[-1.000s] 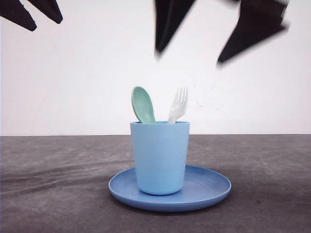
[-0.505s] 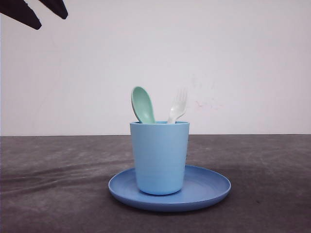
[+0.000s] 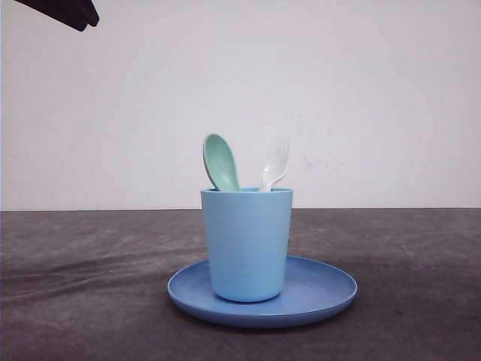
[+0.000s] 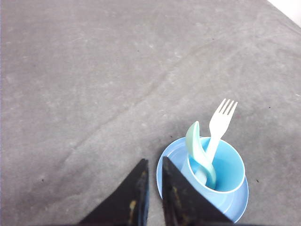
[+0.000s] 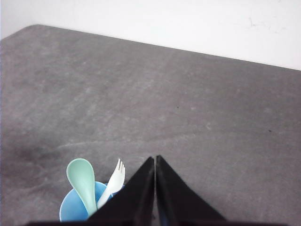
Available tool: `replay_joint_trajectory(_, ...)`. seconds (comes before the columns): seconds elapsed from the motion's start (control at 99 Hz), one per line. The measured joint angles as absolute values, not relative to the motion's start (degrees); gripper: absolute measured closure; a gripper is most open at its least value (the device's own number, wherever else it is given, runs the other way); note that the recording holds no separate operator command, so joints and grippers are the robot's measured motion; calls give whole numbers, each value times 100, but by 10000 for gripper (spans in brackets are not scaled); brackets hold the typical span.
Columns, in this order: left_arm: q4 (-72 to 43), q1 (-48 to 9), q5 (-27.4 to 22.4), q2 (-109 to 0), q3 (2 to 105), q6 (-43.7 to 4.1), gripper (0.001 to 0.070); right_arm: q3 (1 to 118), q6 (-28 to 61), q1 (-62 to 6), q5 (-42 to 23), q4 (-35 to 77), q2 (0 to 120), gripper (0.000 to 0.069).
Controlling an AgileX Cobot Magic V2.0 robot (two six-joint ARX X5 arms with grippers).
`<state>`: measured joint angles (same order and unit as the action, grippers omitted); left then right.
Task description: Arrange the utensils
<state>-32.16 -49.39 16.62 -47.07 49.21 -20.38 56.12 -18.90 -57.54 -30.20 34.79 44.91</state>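
Note:
A pale mint-green spoon (image 3: 220, 162) and a white fork (image 3: 276, 164) stand upright in a light blue cup (image 3: 248, 244), their heads above its rim. The cup sits on a round blue plate (image 3: 323, 289) in the middle of the table. My left gripper (image 3: 71, 11) hangs high at the top left corner, well clear of the cup. In the left wrist view the left gripper (image 4: 154, 162) is shut to a thin slit with nothing in it, above the plate (image 4: 171, 155), beside the spoon (image 4: 197, 146) and fork (image 4: 221, 122). My right gripper (image 5: 155, 157) is shut and empty, high above the spoon (image 5: 81, 179), fork (image 5: 115, 181) and cup (image 5: 68, 212).
The dark grey table (image 3: 90, 286) stretches bare on both sides of the plate. A white wall (image 3: 376, 98) rises behind its far edge.
The right gripper, blurred at the top of the front view a second ago, has risen out of that view. The left gripper has climbed further into the top left corner. The utensils have not moved.

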Motion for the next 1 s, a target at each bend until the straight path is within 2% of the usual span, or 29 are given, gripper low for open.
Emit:
replay_joint_trajectory(0.566,-3216,-4939,1662,-4707,4921,-2032,684,5612,-1890,-5754,-3020,3452,4493,689)
replay_joint_trajectory(0.687,-3216,-4899,1680,-4687,4921,-1667,684,5612,-1890,-5754,-3020,3452,4493,689)
replay_joint_trajectory(0.808,-3103,-4547,1774,-4556,4921,-1146,684,5612,-1890,-5754,-3020,3452,4486,689)
replay_joint_trajectory(1.0,-2353,-3400,1691,-4091,4368,-854,684,5612,-1890,-5754,-3020,3382,4488,689)
